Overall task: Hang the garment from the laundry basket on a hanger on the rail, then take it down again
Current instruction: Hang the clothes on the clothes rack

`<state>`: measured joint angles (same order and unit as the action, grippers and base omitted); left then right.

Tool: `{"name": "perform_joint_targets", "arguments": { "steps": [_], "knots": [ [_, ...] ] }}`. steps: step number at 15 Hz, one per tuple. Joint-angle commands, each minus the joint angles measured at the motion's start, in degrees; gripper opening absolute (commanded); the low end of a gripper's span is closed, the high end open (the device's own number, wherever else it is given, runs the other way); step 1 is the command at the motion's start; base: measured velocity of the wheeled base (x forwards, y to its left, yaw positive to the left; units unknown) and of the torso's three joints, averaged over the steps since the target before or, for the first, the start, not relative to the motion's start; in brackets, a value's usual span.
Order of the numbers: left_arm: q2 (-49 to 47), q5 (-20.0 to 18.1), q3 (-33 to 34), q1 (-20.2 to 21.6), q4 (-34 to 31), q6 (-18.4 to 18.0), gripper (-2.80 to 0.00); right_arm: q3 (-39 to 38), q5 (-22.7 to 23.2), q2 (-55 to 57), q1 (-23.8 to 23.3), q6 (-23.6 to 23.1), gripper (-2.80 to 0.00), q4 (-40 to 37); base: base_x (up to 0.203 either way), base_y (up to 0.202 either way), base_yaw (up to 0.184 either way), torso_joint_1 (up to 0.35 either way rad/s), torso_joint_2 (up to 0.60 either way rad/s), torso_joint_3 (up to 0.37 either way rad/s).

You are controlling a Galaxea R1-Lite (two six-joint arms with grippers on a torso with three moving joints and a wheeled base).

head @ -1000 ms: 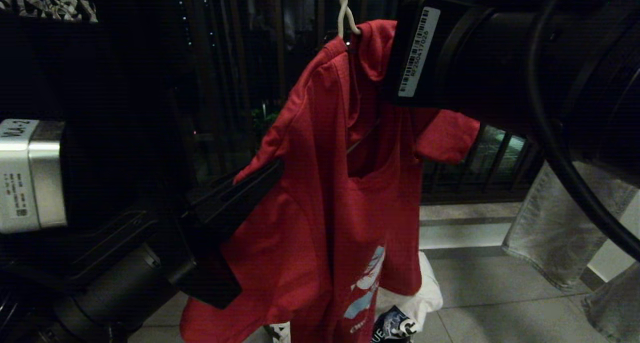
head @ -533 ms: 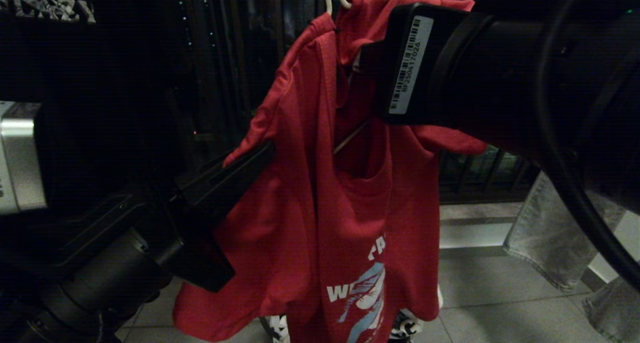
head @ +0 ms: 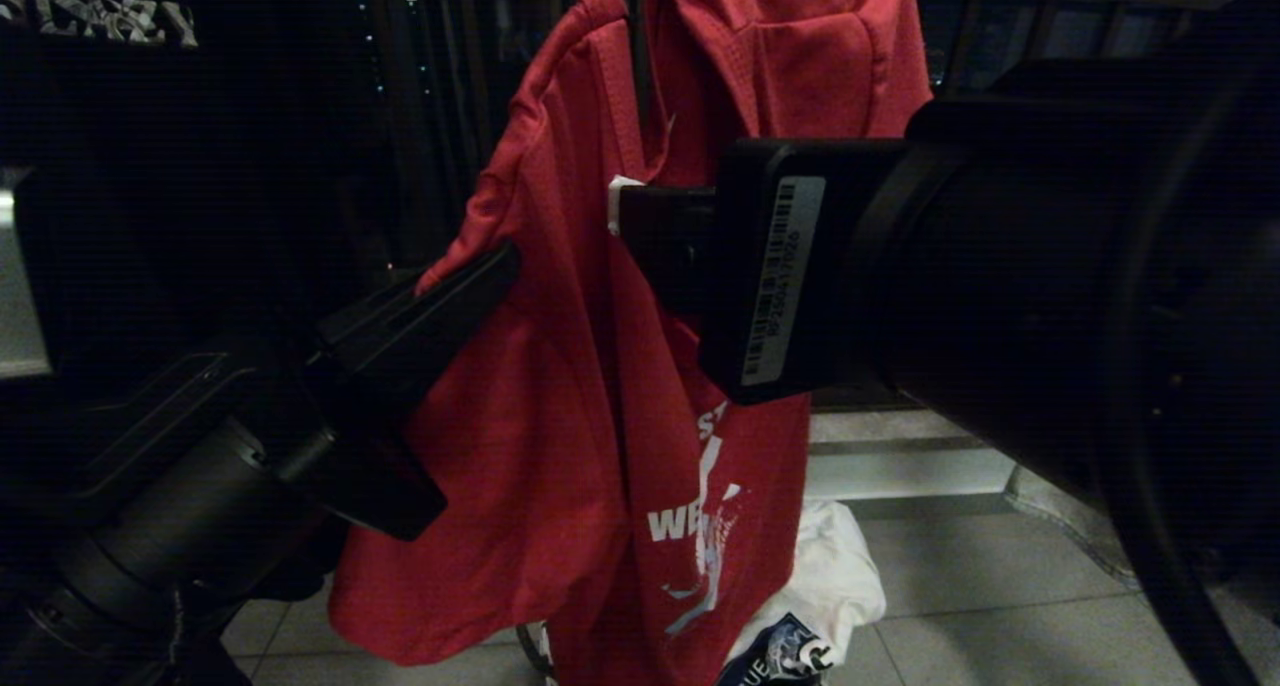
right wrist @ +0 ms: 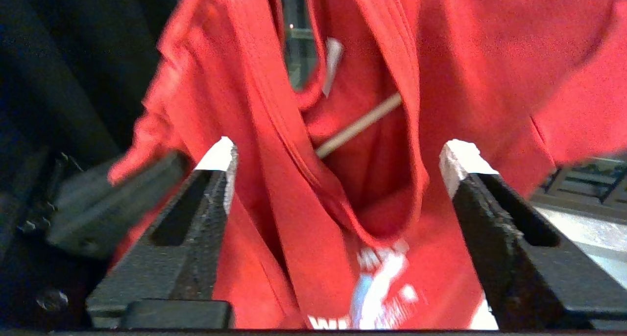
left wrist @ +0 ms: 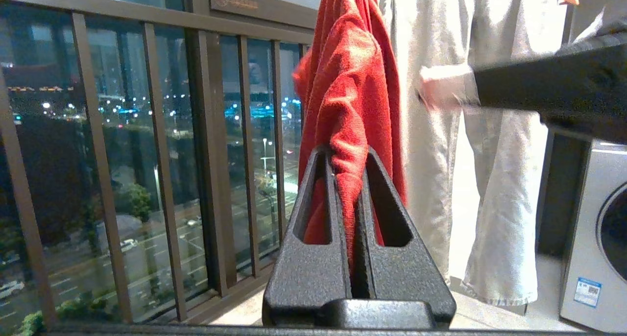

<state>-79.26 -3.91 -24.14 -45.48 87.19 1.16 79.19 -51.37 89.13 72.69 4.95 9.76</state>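
The red garment (head: 560, 366) hangs in front of me with its white lettering low down. My left gripper (head: 495, 266) is shut on a fold at its left edge, with red cloth pinched between the jaws (left wrist: 349, 159). My right gripper (head: 625, 226) is open just in front of the neckline, its jaws either side of the collar (right wrist: 343, 159) and touching nothing. Inside the neck opening shows a thin pale bar of the hanger (right wrist: 360, 124). The rail is out of view. The laundry basket is hidden behind the garment's hem.
Dark window railing bars (left wrist: 205, 155) stand behind the garment. Pale trousers (left wrist: 490, 179) hang beside it, and a washing machine (left wrist: 597, 238) stands further along. A white T-shirt with a dark print (head: 835, 576) lies on the tiled floor (head: 1000, 606).
My right gripper let go of the garment's shoulder, opened, and dropped to the level of the collar. The garment and hanger rose in view. My left gripper kept its hold.
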Motion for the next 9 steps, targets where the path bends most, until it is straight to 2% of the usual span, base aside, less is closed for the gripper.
{"name": "perform_joint_targets", "arguments": {
  "steps": [1, 3, 4, 9],
  "knots": [
    [0.2, 0.0, 0.0, 0.0, 0.5, 0.1, -2.80, -1.8, -0.3, -1.7, 0.9, 0.0, 0.00, 0.1, 0.000, 0.000, 0.000, 0.000, 0.00, 0.000],
    [0.4, 0.0, 0.0, 0.1, 0.5, 0.1, -2.80, -3.2, -0.3, -3.0, 0.9, -0.1, 0.00, -0.1, 0.000, 0.000, 0.000, 0.000, 0.00, 0.000],
    [0.7, 0.0, 0.0, 0.1, 0.5, 0.2, -2.80, -3.7, -0.3, -4.0, 0.8, -0.1, -2.80, -0.4, 0.000, 0.000, 0.000, 0.000, 0.00, 0.000],
    [1.0, 0.4, -0.3, 0.0, 0.5, 0.3, -2.80, -5.5, -0.2, -9.7, 0.3, 0.0, -2.80, -6.1, 0.000, 0.000, 0.000, 0.000, 0.00, 0.000]
  ]
}}
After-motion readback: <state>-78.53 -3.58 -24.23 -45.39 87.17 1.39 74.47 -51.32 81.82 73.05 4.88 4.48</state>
